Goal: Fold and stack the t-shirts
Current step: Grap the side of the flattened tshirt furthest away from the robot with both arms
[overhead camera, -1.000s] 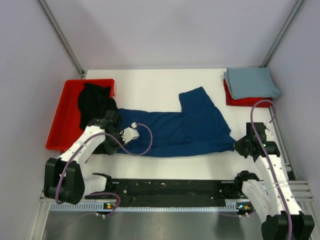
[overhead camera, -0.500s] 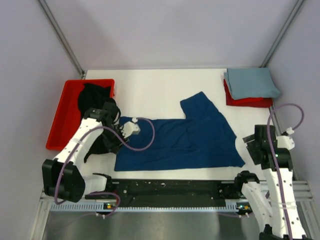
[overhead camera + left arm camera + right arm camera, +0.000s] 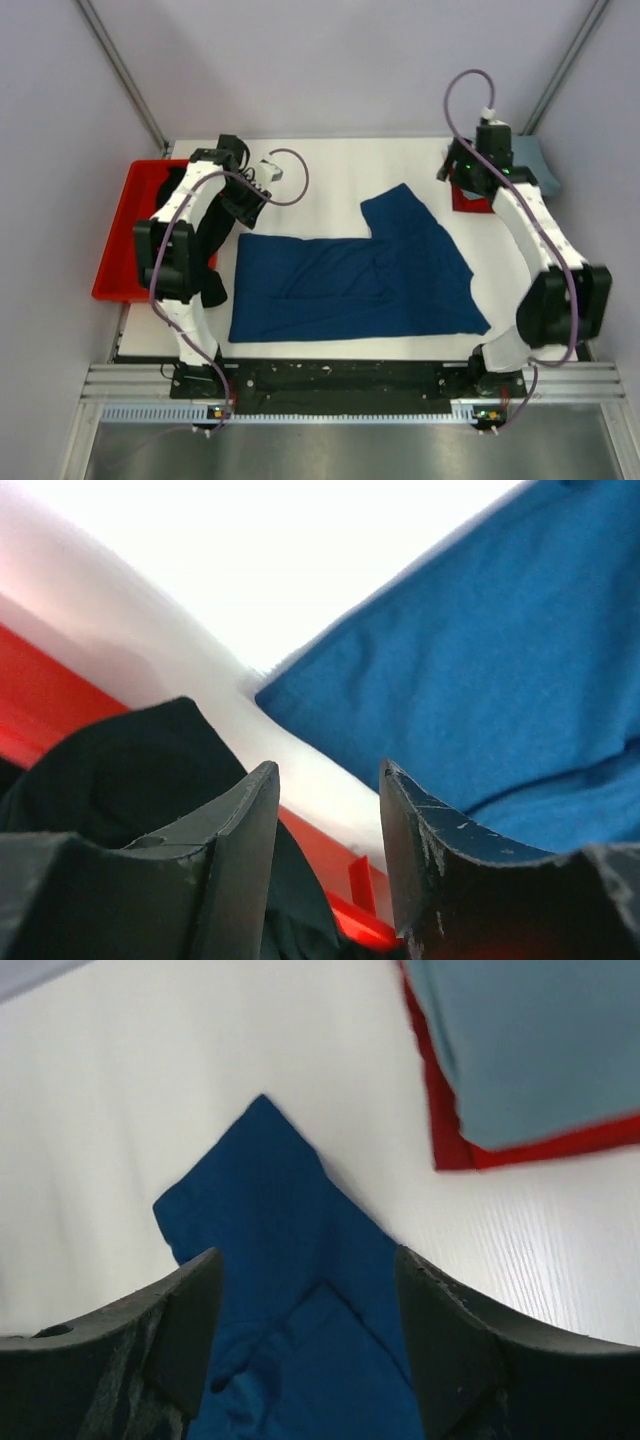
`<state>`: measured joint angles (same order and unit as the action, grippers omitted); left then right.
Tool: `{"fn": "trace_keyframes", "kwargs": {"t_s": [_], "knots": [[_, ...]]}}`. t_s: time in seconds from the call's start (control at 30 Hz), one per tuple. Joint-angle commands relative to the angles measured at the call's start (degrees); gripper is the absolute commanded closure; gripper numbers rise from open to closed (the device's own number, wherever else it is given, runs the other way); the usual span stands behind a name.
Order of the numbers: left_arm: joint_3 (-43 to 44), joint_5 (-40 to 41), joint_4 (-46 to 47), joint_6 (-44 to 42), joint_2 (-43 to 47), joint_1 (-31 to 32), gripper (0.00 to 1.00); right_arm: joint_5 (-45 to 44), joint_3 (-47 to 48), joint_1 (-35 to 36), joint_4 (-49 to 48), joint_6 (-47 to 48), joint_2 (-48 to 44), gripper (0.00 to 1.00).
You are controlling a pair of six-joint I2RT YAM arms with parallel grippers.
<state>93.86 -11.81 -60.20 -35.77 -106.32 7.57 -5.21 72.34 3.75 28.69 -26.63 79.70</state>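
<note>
- The left pincer [image 3: 325,780] is open about half way and holds nothing. It hangs over the far left corner of the dark blue t-shirt [image 3: 350,285].
- The right pincer [image 3: 305,1270] is open wide and holds nothing too. It hangs over the far side of the desk [image 3: 330,170], above the sleeve [image 3: 395,205] that sticks out from the blue shirt.
- The dark blue t-shirt lies flat in the middle of the desk. It is not folded up small yet.
- The black t-shirt [image 3: 110,770] lies in the red tray [image 3: 120,250] and spills over its edge, just beside the blue shirt's corner.
- The grey-blue t-shirt [image 3: 520,1040] lies folded on a red thing [image 3: 450,1150] at the far right corner.
- I think the next job is to pinch the far edge of the blue shirt and fold it.
- The left pincer could grab the black shirt by mistake, because it is so close to the corner. Then both shirts would get dragged.
- The right pincer could bump the folded grey-blue shirt, because that pile is near. It could get messy.
- A pincer could catch only the top layer of cloth. Then the fold would come out crooked.
</note>
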Motion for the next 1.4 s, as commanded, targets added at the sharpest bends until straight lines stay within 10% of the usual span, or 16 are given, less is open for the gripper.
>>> {"fn": "trace_keyframes", "kwargs": {"t_s": [0.0, 0.5, 0.7, 0.93, 1.1, 1.23, 1.37], "knots": [[5.27, -1.98, -0.7, 2.72, -6.34, -2.21, 0.51, 7.67, 15.95, 4.07, 2.23, 16.6, 18.52, 0.34], [6.6, -3.83, 0.53, 3.43, -15.49, -4.32, 0.5, -0.5, 61.15, 9.43, 21.3, 25.58, 66.71, 0.4], [6.07, -4.45, 0.09, 1.93, -16.72, -4.5, 0.5, 4.15, 57.57, 10.4, 23.6, 25.66, 66.37, 0.52], [7.04, -6.47, -3.52, 0.0, -19.53, -4.5, 0.5, 8.38, 55.02, 11.02, 24.4, 25.67, 64.18, 0.99], [6.68, -4.8, -2.81, -0.18, -19.54, -4.5, 0.64, 9.51, 53.27, 10.84, 24.31, 25.4, 57.86, 1.0], [6.77, -5.15, -2.55, -0.09, -18.75, -4.5, 1.0, 10.49, 48.62, 10.75, 23.52, 24.35, 49.87, 1.0], [2.13, -8.48, 0.34, -0.88, -11.48, -4.5, 1.0, 10.66, 36.16, 10.75, 20.54, 22.95, 37.41, 1.0]]}}
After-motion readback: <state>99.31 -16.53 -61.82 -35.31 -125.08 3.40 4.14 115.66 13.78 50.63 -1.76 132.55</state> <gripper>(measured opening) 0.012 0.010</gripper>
